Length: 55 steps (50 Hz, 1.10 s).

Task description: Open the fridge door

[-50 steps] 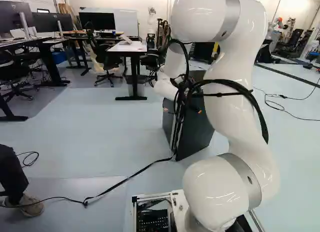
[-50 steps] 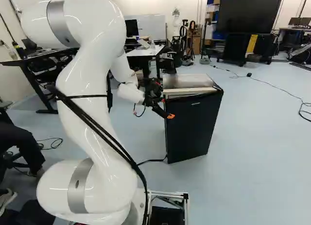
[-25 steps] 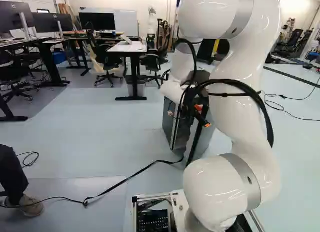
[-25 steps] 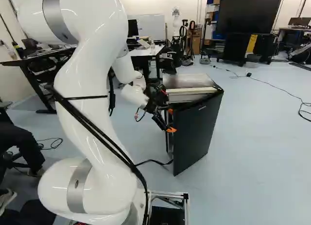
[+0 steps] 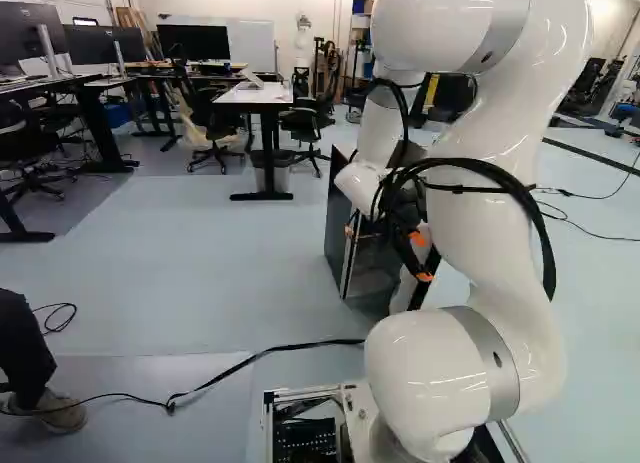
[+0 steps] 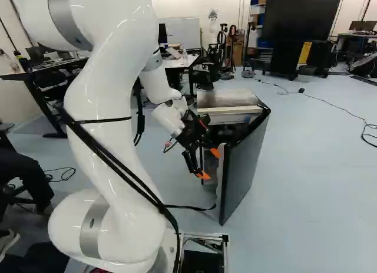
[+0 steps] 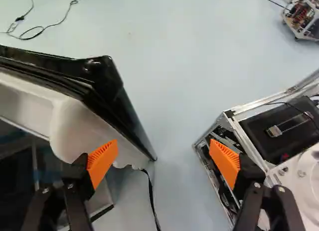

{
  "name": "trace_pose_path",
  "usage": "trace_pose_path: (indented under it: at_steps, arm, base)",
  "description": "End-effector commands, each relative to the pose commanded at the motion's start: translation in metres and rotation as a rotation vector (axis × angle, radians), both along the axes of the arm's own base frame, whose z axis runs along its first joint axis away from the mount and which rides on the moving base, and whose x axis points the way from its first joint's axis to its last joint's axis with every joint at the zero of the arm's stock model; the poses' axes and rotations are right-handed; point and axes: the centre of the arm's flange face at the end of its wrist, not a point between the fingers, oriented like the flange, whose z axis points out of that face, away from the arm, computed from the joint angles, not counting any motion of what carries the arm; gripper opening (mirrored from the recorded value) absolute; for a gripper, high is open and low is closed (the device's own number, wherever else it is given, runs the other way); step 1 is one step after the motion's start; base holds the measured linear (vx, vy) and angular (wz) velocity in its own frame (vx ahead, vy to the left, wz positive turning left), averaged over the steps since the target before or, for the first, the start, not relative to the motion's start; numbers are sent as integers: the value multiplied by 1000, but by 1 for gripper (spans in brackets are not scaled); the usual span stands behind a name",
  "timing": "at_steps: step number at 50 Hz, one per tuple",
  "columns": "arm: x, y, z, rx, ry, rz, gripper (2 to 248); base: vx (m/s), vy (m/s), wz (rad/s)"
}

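With its door (image 6: 246, 167) swung partway out from the cabinet, the small black fridge (image 6: 227, 98) stands on the pale floor (image 6: 312, 167) ahead of the base, just right of the middle of the right base view and behind the arm in the left base view. The opening shows between the cabinet and the door's white inner liner (image 7: 79, 131), and the door's free edge points back toward the base.

The white arm (image 6: 100, 119) reaches out to the fridge and angles its black gripper (image 6: 210, 164) down at the opening, near the door's free edge. Its two fingers stand wide apart with nothing gripped between them. In the wrist view, one orange pad (image 7: 102, 161) overlaps the inner liner, on the inward side of the door; whether it touches cannot be told. The other orange pad (image 7: 225, 161) stands well apart from the door, with the metal frame of the mobile base (image 7: 249, 111) visible beyond it.

A black cable (image 6: 191, 207) runs along the floor by the fridge. Farther off are a white-topped desk (image 5: 255, 96) and a large dark screen (image 6: 303, 16).
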Motion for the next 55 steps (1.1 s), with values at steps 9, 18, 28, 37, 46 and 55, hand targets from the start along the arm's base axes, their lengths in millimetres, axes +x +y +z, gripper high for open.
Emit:
trace_pose_path:
  at_steps: [9, 18, 28, 37, 46, 55]
  arm:
    - [-10, -5, -2, 12, 9, -58, 247]
    - [-13, -6, -1, 0, 21, -69, 247]
    - [-16, -9, 3, -48, 61, -85, 247]
    - [-20, -8, 8, -98, 103, -91, 247]
    - [-27, 5, 11, -152, 152, -66, 247]
    - [-33, 24, 15, -207, 193, -21, 247]
  base:
    - [0, 0, 0]
    - [0, 0, 0]
    - [0, 0, 0]
    - [0, 0, 0]
    - [0, 0, 0]
    - [0, 0, 0]
